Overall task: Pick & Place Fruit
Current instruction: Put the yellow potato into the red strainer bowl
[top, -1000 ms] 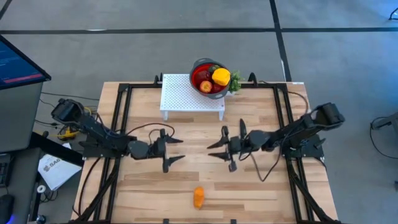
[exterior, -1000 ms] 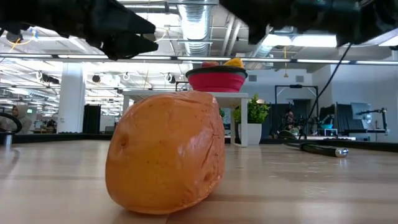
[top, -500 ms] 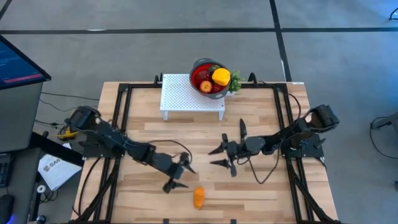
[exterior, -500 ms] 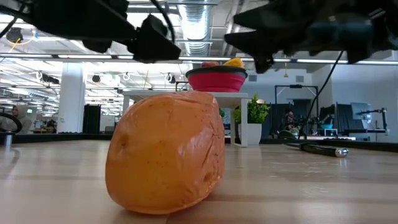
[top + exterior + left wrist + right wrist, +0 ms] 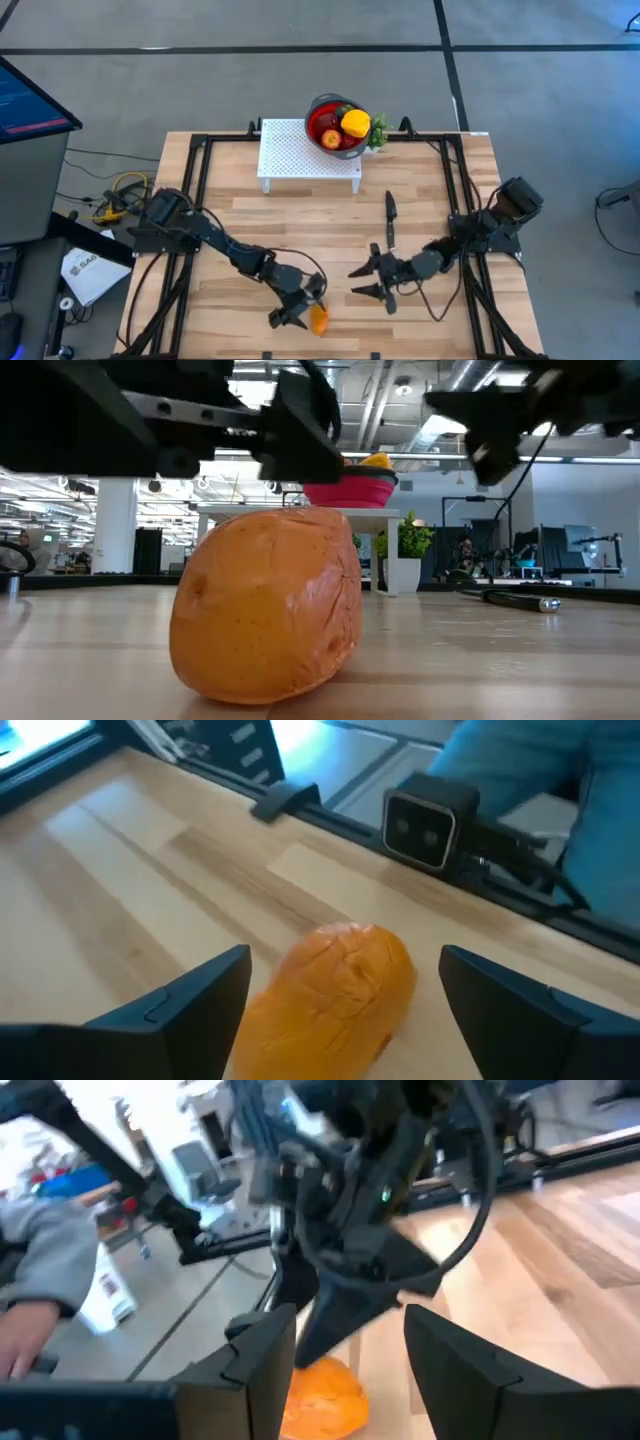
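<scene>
Two dark jointed arms, black looping cables

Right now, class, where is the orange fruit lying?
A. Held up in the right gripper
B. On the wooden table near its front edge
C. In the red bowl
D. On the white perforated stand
B: the orange fruit lies on the wooden table, with the open left gripper around it.

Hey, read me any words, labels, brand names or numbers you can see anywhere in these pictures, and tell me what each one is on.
None can be read for certain.
White packet on the floor left of the table: dark print, too small to read.
Monitor at the left edge: lines of screen text, too small to read.
White bottle in the right wrist view: a red label, blurred.
The orange fruit, red bowl and knife show no lettering.
</scene>
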`<state>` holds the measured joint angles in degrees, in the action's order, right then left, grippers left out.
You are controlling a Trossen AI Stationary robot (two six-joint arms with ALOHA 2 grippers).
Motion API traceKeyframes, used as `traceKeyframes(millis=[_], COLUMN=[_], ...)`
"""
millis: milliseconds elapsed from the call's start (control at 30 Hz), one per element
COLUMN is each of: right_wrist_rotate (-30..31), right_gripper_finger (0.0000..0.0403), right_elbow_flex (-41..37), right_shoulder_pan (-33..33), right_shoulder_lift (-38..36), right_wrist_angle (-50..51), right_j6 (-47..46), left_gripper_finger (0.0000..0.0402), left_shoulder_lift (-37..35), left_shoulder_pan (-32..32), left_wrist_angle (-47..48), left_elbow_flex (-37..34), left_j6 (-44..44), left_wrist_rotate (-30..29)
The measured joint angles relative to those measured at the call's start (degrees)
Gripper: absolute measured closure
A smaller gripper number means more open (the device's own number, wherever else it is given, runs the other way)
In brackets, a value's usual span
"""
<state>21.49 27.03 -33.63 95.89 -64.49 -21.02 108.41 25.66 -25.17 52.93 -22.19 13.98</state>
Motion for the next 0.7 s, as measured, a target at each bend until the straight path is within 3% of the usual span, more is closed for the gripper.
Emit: traceKeyframes(millis=[167, 300, 700], right_wrist_rotate=[9.5, 13.4, 14.4], right_gripper_finger=[0.0239, 0.0251, 0.0269], right_elbow_flex=[0.5, 3.2, 19.1], right_shoulder_pan=[-6.3, -9.2, -10.3], right_shoulder_lift=[4.1, 8.4, 23.6], right_wrist_angle=[-9.2, -13.2, -14.9], right_j6=[-0.1, -0.1, -0.1], left_gripper_finger=[0.005, 0.0028, 0.0039], left_shoulder_lift=[3.8, 5.5, 8.8], left_shoulder_pan=[0.1, 0.1, 0.2], left_wrist_angle=[-0.2, -0.2, -1.1], left_elbow_flex=[2.8, 3.1, 3.1], left_j6=[-2.2, -2.8, -2.6], left_wrist_rotate=[-0.1, -0.6, -0.7])
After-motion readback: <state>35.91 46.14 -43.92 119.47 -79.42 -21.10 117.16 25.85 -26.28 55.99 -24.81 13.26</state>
